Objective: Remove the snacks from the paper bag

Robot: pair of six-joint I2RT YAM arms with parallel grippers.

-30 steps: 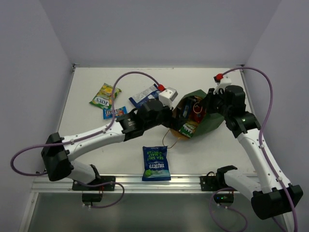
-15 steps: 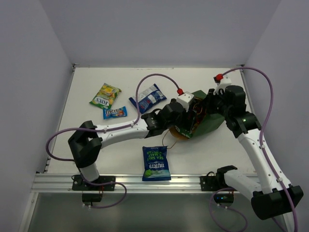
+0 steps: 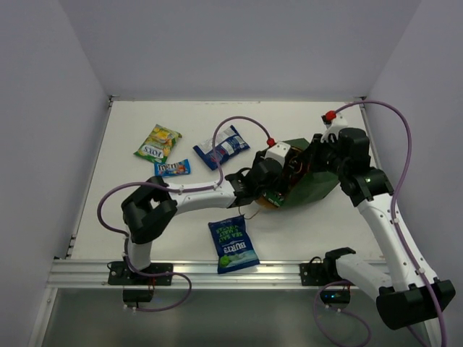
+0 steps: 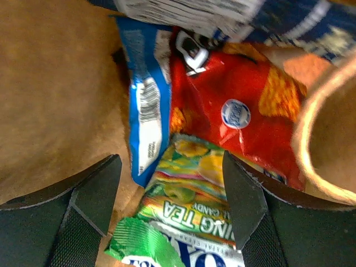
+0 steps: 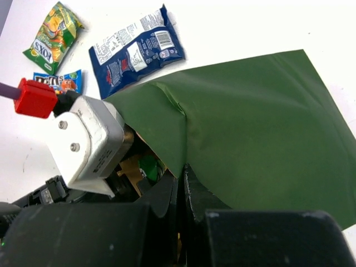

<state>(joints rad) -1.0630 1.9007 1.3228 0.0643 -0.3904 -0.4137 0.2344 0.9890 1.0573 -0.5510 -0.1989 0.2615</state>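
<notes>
Left end effector (image 3: 275, 186) inside paper bag (image 3: 312, 184), 4 snacks (image 3: 233, 244) on table (image 3: 289, 119)

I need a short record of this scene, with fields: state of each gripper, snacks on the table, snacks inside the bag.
left gripper: open, inside the paper bag, over the green candy packet
right gripper: shut on the paper bag's upper edge
on the table: yellow-green packet; small blue bar; far dark blue packet; near dark blue crisp bag
inside the bag: green candy packet; red-orange packet; blue packet

White arms (image 3: 195, 196), black joints (image 3: 148, 213), purple cables (image 3: 409, 152)
</notes>
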